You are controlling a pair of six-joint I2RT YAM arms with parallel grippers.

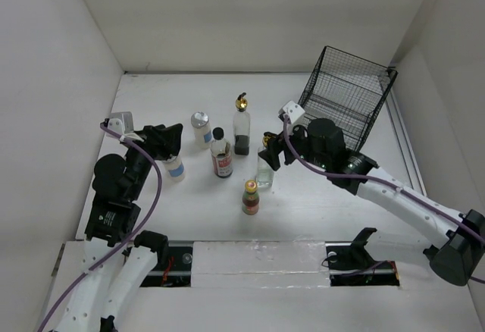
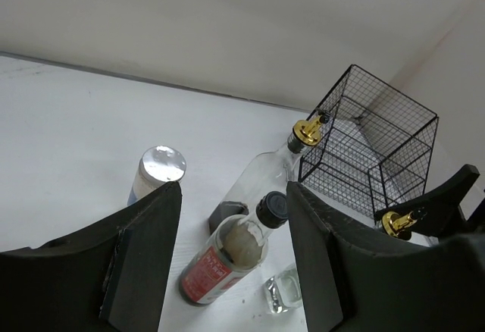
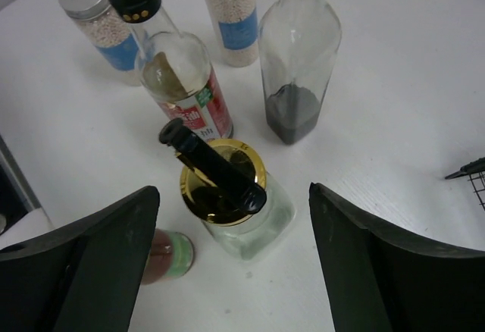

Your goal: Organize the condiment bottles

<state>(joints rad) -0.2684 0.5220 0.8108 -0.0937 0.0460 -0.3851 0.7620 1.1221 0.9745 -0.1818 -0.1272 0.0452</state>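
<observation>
Six condiment bottles stand mid-table. My right gripper [image 1: 271, 150] [image 3: 233, 190] is open, its fingers wide on either side of a clear glass bottle with a gold pourer [image 1: 265, 170] [image 3: 254, 222], without touching it. The small yellow-capped bottle [image 1: 250, 197] [image 3: 167, 256] is just beside it. The dark black-capped, red-labelled bottle [image 1: 221, 155] [image 2: 227, 260] and the other tall glass bottle [image 1: 242, 124] [image 3: 299, 51] stand further back. My left gripper [image 1: 168, 142] [image 2: 233, 192] is open with nothing between its fingers, next to one white blue-labelled bottle [image 1: 175, 167]. The other white bottle [image 1: 201, 128] [image 2: 161, 164] stands beyond.
A black wire basket [image 1: 345, 93] [image 2: 371, 142] lies tipped on its side at the back right, behind my right arm. White walls close in the table on the left, back and right.
</observation>
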